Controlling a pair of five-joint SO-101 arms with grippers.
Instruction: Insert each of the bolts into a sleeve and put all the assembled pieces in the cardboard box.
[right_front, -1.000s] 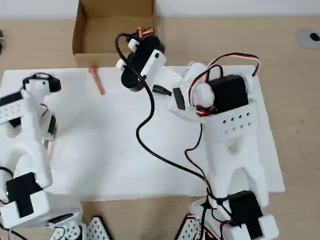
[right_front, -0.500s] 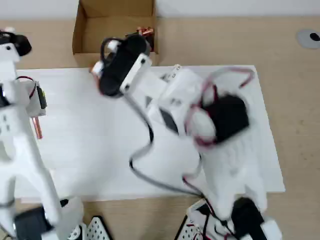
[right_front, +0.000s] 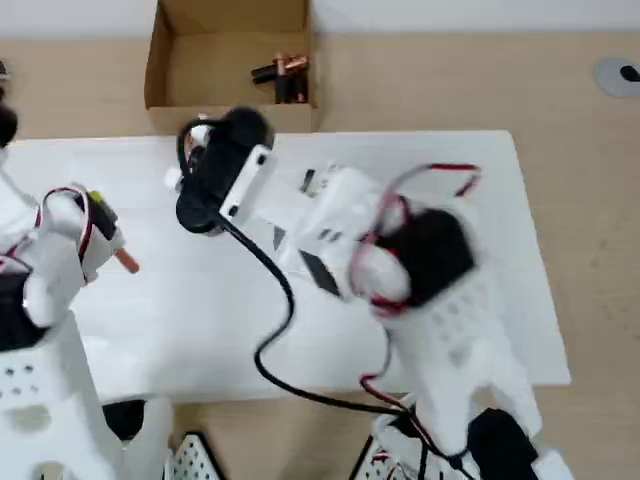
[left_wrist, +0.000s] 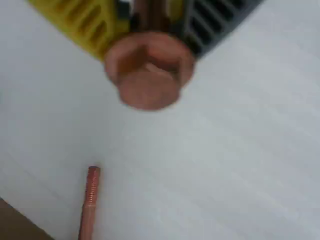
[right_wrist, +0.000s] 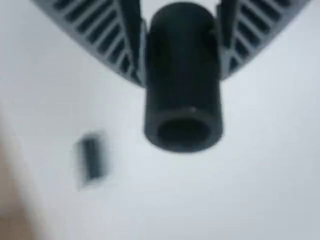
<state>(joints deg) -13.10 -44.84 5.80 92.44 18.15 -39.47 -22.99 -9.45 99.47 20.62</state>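
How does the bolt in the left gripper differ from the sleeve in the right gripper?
The bolt is copper-coloured; the sleeve is black. The bolt ends in a solid, hexagonal flanged head; the sleeve is a plain tube with an open, hollow end. Both are clamped, in the left gripper and right gripper, above the white sheet.

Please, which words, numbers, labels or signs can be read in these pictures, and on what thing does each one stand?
None can be read in any view.
The box, the white sheet, the held bolt and the held sleeve show no print.
The grey disc in the high view bears a dark mark, too small to read.
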